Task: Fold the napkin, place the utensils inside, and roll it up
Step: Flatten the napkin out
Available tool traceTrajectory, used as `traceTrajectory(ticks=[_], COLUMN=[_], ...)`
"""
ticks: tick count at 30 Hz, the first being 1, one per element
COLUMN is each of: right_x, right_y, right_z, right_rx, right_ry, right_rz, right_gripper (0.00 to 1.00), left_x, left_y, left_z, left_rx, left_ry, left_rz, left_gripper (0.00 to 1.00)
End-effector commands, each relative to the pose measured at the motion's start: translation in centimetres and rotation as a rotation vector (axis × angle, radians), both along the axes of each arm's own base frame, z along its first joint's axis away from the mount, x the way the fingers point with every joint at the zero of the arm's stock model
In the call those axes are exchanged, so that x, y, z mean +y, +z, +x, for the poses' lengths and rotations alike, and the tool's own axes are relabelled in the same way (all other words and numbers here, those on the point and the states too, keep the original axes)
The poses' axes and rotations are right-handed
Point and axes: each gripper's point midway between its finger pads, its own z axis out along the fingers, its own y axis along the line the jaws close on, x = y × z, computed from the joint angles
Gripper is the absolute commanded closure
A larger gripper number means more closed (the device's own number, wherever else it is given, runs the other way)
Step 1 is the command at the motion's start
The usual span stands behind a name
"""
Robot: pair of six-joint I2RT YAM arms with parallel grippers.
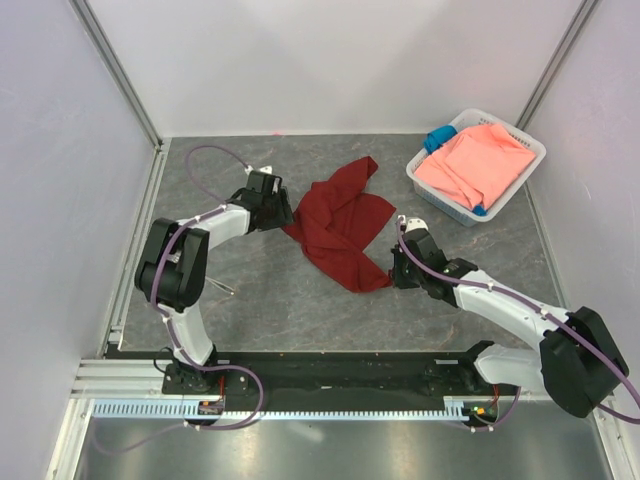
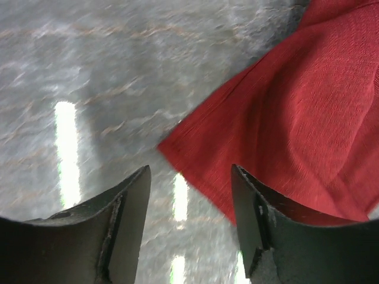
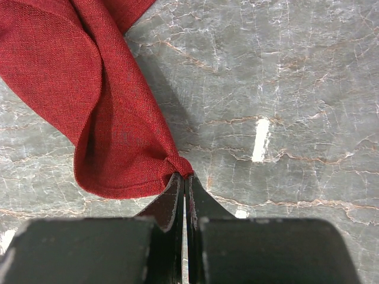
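The dark red napkin lies crumpled in the middle of the grey table. My right gripper is shut on its near right corner, pinching a small bunch of cloth. My left gripper is open at the napkin's left corner; the red cloth reaches between the fingertips, and the right finger lies over its edge. A thin silvery utensil lies on the table beside the left arm's elbow.
A white basket at the back right holds a salmon-pink cloth and a small blue cloth. White walls with metal frame rails enclose the table on three sides. The arm bases sit along the near edge.
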Motion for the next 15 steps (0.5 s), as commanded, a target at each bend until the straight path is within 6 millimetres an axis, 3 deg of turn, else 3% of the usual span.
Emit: traceTrajectory(ticks=[1, 7, 15], right_x=[0.4, 0.7, 0.6], right_y=[1.9, 2.5, 2.5], right_z=[1.1, 1.0, 0.8], right_rx=[-0.054, -0.068, -0.075], right_ry=[0.003, 0.013, 0.018], right_rz=[0.011, 0.040, 0.046], right_gripper=[1.00, 1.00, 1.00], left_x=[-0.2, 0.3, -0.1], left_y=[0.1, -1.5, -0.2], left_z=[1.5, 1.1, 1.1], left_rx=[-0.020, 0.029, -0.031], left_ry=[-0.009, 0.002, 0.012], left_rz=[0.125, 0.219, 0.328], left_gripper=[0.38, 0.47, 0.45])
